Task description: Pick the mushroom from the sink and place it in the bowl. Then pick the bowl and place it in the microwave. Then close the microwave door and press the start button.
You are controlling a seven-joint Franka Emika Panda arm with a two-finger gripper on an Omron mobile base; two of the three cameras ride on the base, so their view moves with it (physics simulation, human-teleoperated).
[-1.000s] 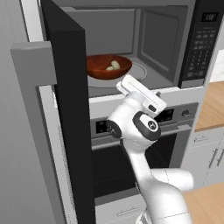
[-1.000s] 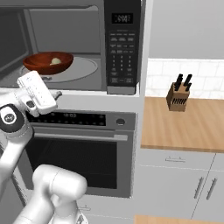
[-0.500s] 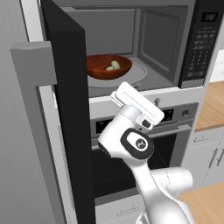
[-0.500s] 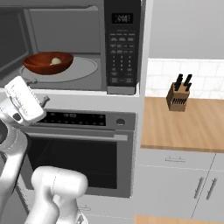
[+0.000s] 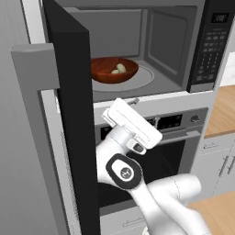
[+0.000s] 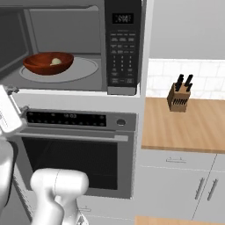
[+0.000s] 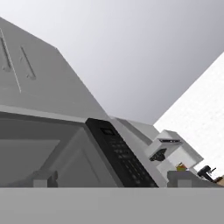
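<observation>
The dark reddish-brown bowl [image 5: 112, 71] sits on the turntable inside the open microwave [image 5: 158, 46], with the pale mushroom [image 5: 120, 68] lying in it. From the right base view the bowl [image 6: 47, 63] and mushroom [image 6: 56, 61] are left of the black keypad panel [image 6: 123, 48]. The black microwave door [image 5: 69, 119] stands swung out, edge-on, its grey handle [image 5: 34, 66] on the far side. My gripper [image 5: 130, 103] hangs below the cavity's sill, in front of the oven and beside the door, open and holding nothing. In the hand view its fingertips [image 7: 43, 178] stand wide apart, pointing up at the microwave.
Under the microwave is a built-in oven [image 6: 74, 149] with a horizontal handle. To the right, a wooden counter [image 6: 189, 127] carries a knife block [image 6: 179, 96], with white cabinets [image 6: 184, 184] below it.
The hand has drawn back out of the microwave, dropping lower and swinging left toward the door. The bowl with the mushroom has stayed on the turntable.
</observation>
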